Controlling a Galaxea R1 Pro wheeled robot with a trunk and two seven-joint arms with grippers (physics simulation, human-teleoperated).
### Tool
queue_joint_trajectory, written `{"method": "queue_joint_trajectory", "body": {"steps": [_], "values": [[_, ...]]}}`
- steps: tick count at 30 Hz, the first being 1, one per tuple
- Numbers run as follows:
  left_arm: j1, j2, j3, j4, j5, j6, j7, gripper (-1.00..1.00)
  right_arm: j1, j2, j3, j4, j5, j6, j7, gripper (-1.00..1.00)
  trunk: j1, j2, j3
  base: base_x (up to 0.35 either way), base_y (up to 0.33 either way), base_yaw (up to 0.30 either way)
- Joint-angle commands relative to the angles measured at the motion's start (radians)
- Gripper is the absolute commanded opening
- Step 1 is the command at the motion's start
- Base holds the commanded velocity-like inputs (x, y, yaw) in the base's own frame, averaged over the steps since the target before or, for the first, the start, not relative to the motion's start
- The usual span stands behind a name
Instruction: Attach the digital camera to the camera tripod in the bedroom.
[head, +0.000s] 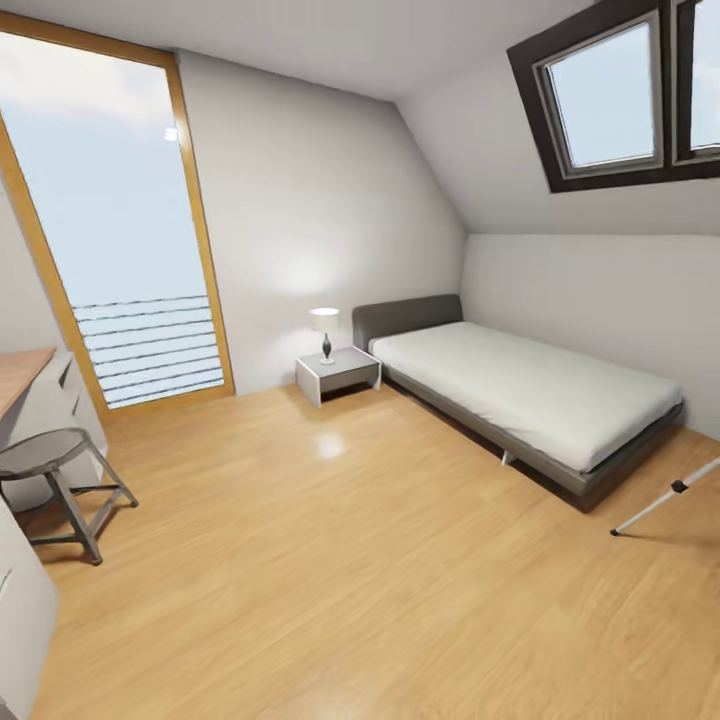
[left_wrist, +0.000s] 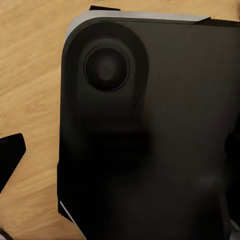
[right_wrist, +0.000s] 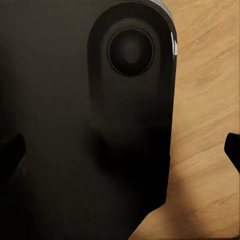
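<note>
I am looking into the bedroom with its light wood floor (head: 360, 560). One silver-white leg of the camera tripod (head: 664, 498), with a black joint and foot, slants in at the right edge, just past the foot of the bed. The digital camera is out of view. In the left wrist view my left gripper (left_wrist: 120, 155) hangs over my own black body and the wood floor, its dark fingertips (left_wrist: 11, 156) wide apart with nothing between them. My right gripper (right_wrist: 120, 149) is the same, with fingertips (right_wrist: 233, 148) at the frame's sides.
A grey bed (head: 530, 395) with a white mattress stands along the right wall under a dark-framed skylight (head: 610, 95). A white nightstand (head: 338, 374) carries a lamp (head: 325, 333). A metal stool (head: 60, 480) and wooden desk (head: 22, 372) are at left, beside a tall window (head: 110, 230).
</note>
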Motion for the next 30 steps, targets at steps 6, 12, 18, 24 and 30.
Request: {"method": "queue_joint_trajectory", "body": {"steps": [6,12,18,24,30], "values": [[0.0,0.0,0.001,0.0,0.01,-0.002,-0.001,1.0,0.0,0.0,0.0,0.0,-0.001,-0.003,0.001,1.0,0.0,0.0,-0.001,0.0,0.0,-0.288],[0.001,0.0,0.001,-0.001,0.01,-0.002,-0.001,1.0,0.0,0.0,-0.001,0.0,0.0,-0.003,0.001,1.0,0.0,0.0,-0.001,0.0,0.0,-0.288],[0.001,-0.001,0.001,-0.001,0.011,-0.002,0.0,1.0,0.0,0.0,-0.001,0.0,0.0,-0.003,0.001,1.0,0.0,0.0,-0.001,0.0,0.0,-0.288],[0.001,-0.002,0.003,-0.002,0.018,-0.003,0.001,1.0,0.0,0.0,-0.001,0.0,0.0,-0.003,0.001,1.0,0.0,0.0,-0.001,0.0,0.0,-0.288],[0.0,-0.002,0.022,-0.004,0.086,-0.004,-0.001,1.0,0.0,0.0,-0.001,0.0,0.0,-0.003,0.0,1.0,0.0,0.0,-0.001,0.0,0.0,-0.288]]}}
